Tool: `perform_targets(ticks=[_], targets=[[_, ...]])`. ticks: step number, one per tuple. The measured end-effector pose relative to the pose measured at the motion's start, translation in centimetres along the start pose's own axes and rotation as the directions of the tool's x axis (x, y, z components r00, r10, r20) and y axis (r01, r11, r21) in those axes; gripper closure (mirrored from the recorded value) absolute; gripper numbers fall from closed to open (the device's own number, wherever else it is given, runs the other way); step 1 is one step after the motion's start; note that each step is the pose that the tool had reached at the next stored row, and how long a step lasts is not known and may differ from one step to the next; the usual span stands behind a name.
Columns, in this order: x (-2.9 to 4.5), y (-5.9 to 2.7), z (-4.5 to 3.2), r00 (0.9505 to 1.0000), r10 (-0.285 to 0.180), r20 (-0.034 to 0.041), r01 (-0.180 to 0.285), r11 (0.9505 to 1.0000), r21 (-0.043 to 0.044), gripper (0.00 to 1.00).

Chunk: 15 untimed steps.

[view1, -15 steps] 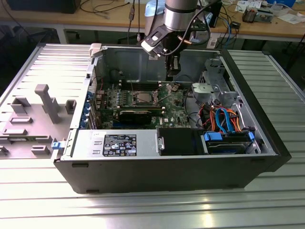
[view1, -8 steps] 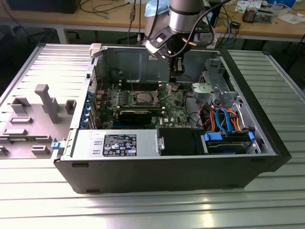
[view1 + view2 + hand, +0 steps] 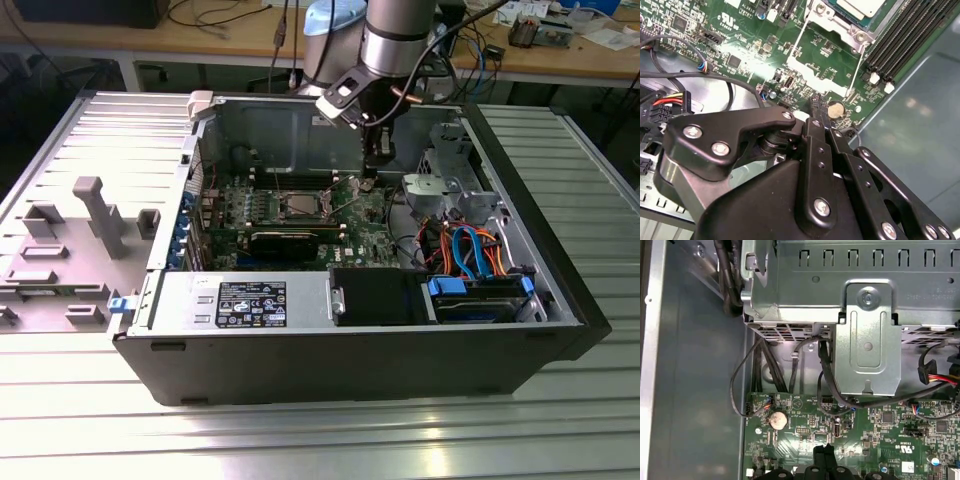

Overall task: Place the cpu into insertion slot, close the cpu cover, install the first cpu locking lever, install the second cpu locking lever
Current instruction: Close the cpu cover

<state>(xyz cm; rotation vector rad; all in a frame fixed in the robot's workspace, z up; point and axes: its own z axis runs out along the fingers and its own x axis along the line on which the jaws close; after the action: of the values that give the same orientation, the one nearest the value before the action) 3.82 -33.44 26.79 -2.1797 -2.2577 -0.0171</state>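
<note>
My hand (image 3: pixel 370 178) hangs inside the open computer case (image 3: pixel 560 300) that sits on the table (image 3: pixel 300 440), its tip low over the green board (image 3: pixel 830 60) and just beside a round coin battery (image 3: pixel 836 108). My fingers (image 3: pixel 820 457) are pressed together with nothing between them. The cpu (image 3: pixel 860 6) lies flat in the insertion slot (image 3: pixel 284 206), silvery top up. It is square, with no long axis, its edges parallel to the black memory slots (image 3: pixel 900 40). The cpu cover (image 3: pixel 832 22) stands open beside it. Its two thin sides (image 3: pixel 856 70) run lengthwise from the socket toward my hand.
</note>
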Motion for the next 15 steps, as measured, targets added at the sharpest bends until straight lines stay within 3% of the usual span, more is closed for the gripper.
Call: perform_targets(ticks=[10, 15], targets=[[-0.02, 0.33, 1.43, 1.0000, 0.003, 0.0010, -0.003, 1.0000, 0.0008, 0.89], [-0.02, 0.02, 2.12, 1.0000, 0.004, 0.0012, -0.004, 1.0000, 0.0009, 0.89]])
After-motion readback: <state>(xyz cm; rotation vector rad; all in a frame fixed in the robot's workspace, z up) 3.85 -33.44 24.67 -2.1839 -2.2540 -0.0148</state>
